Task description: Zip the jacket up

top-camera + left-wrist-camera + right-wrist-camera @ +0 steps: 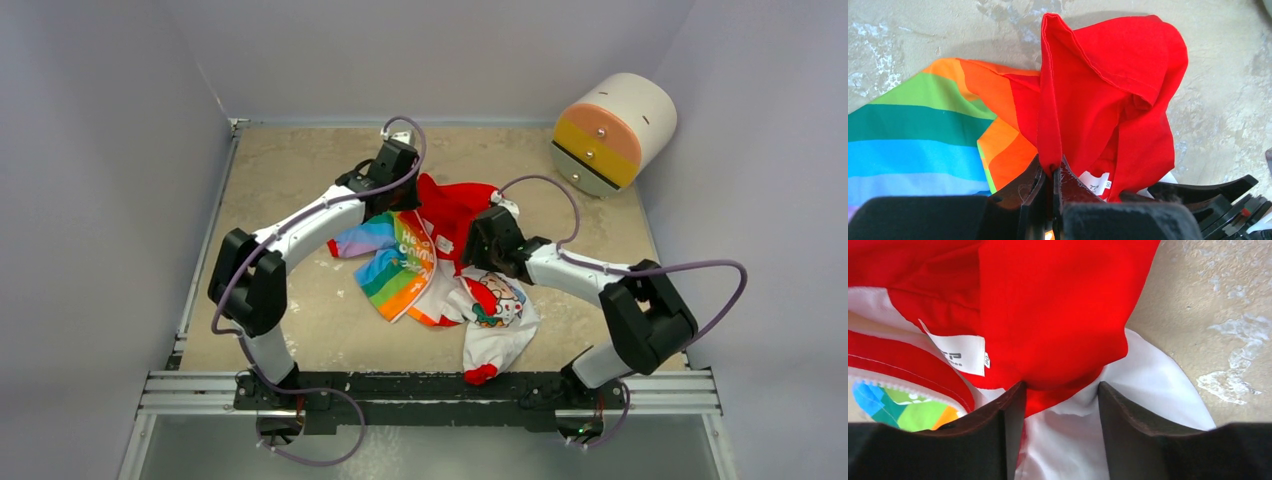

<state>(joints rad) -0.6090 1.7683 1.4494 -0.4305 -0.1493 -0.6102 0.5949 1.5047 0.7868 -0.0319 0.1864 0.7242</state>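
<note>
While the small white fabric jacket with red hood and rainbow-striped panel [440, 275] lies crumpled near the middle of the table [290, 180], no zip slider or pin can be made out in any view. The front appears unfastened and folded over itself. The step in hand is judged to be straightening the garment, with zipping not yet begun.

Left end effector [1052, 176]: clenched on a folded edge of the red hood [1108, 85], at the far side of the heap.

Right end effector [1060, 405]: released. Its fingers [1003, 430] stand apart, straddling red and white cloth just beside the white neck label [964, 352], with nothing pinched.

Recommendation: the right end effector should close on the collar seam rather than on loose hood cloth. The two should then draw apart evenly and lay the body flat, front uppermost, so both zip edges lie side by side. Pulling on the hood alone is likely to drag the body along in a bunch.

A cream cylinder with orange and yellow bands [612, 130] sits at the far right corner, well apart from the work.
</note>
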